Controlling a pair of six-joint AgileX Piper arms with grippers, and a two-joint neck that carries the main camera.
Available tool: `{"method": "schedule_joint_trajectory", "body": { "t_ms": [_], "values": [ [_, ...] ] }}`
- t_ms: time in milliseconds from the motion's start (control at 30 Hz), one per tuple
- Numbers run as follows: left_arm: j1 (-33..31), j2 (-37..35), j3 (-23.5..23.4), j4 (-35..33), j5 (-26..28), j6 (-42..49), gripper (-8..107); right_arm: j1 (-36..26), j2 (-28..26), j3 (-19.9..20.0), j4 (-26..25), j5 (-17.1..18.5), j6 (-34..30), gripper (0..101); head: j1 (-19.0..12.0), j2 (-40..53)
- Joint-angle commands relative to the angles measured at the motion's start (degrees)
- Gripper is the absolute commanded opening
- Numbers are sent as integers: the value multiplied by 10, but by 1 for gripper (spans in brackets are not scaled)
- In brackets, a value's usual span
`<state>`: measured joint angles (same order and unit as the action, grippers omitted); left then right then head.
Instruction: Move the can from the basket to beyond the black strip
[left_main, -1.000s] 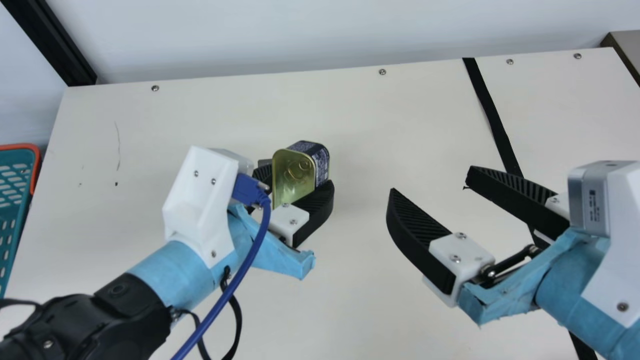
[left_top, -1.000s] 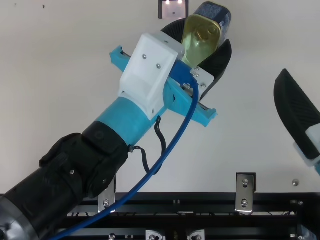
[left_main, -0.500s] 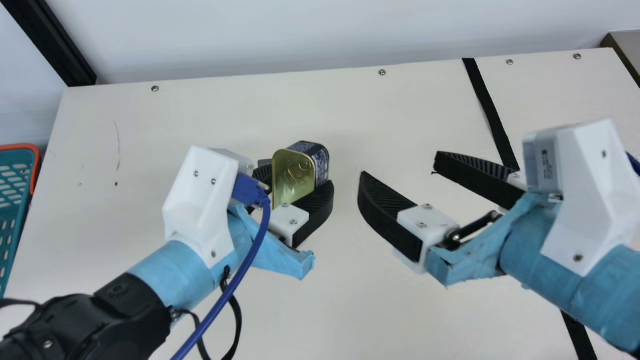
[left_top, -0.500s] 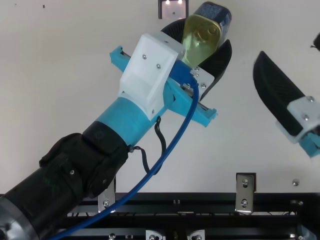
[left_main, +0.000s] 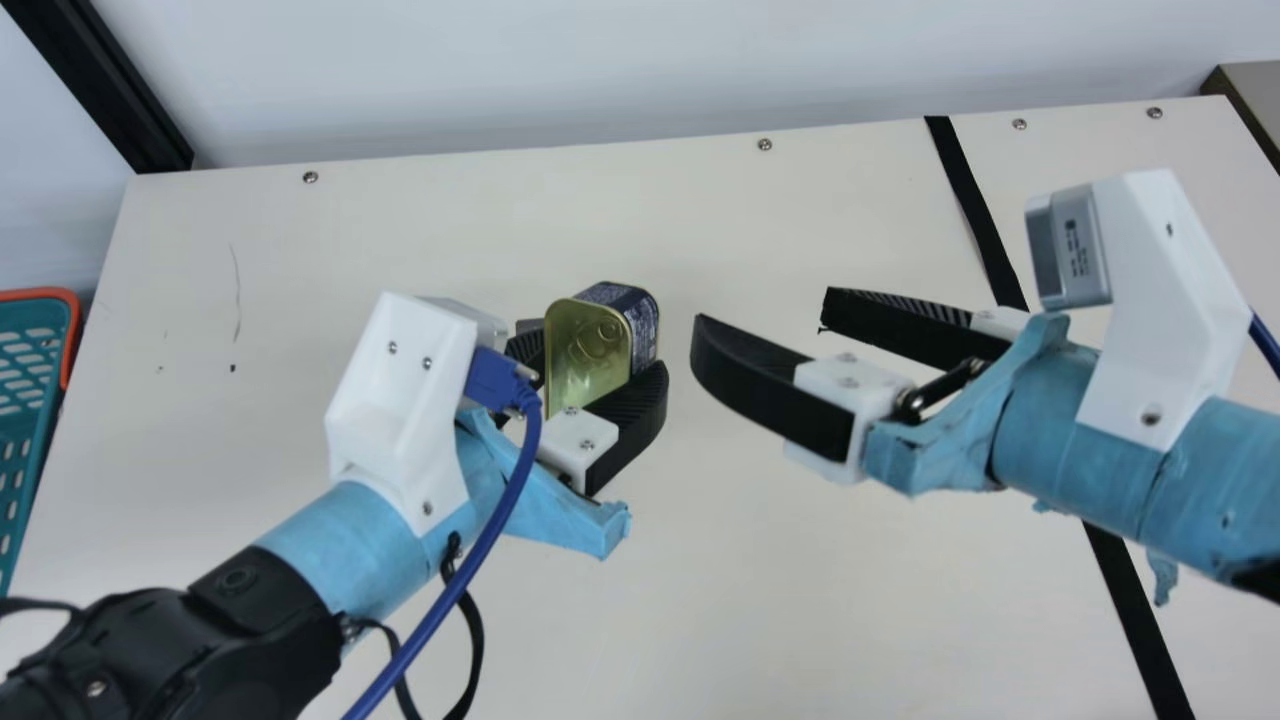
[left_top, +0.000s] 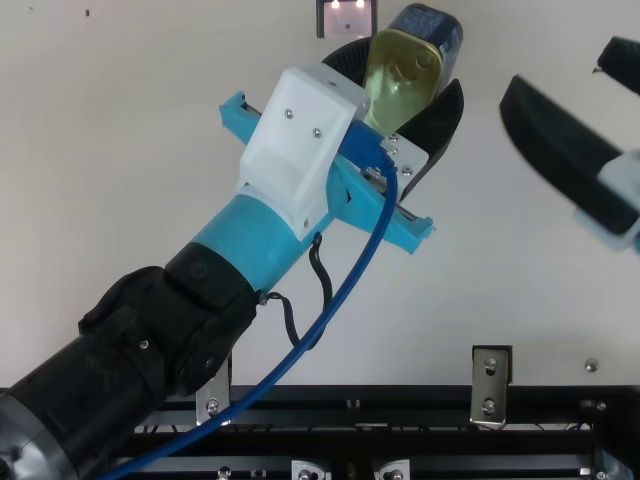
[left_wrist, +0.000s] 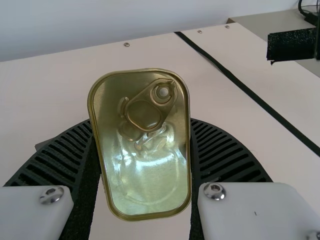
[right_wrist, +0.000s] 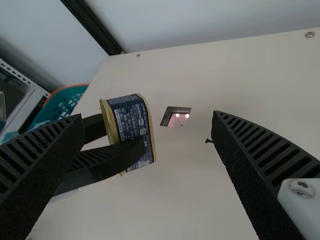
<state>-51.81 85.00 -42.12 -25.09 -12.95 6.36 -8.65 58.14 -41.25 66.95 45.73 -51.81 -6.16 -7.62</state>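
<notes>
No words or numbers can be read. The can (left_main: 587, 345), between the left pincer (left_main: 594, 356)'s fingers, bears fine pale print on its dark blue side label (right_wrist: 131, 120); back from the right pincer (left_main: 762, 308)'s fingers, the grey camera housing (left_main: 1100, 288) carries a small sticker (left_main: 1077, 248) with tiny marks.

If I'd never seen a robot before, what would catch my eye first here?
Probably the shiny gold-ended can, gripped by the left gripper near the middle of the main view. Next, the right gripper, gaping open toward it from the right. After those, the black strip running down the table's right part, and the teal basket with its orange rim at the left edge.
</notes>
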Motion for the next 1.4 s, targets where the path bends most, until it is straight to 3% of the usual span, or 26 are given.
{"method": "schedule_joint_trajectory", "body": {
  "t_ms": [0,33,200,300,1367],
  "values": [
    [0,0,0,0,0,0,10,-83,25,0,64,92,-105,101,-2,-1],
    [0,0,0,0,0,0,10,-20,9,0,21,21,-24,101,-2,-1],
    [0,0,0,0,0,0,10,-81,26,0,64,83,-97,101,-2,-1],
    [0,0,0,0,0,0,10,-83,26,0,62,92,-106,101,-2,-1],
    [0,0,0,0,0,0,10,82,139,-56,43,7,-97,101,-2,-1]
  ]
}}
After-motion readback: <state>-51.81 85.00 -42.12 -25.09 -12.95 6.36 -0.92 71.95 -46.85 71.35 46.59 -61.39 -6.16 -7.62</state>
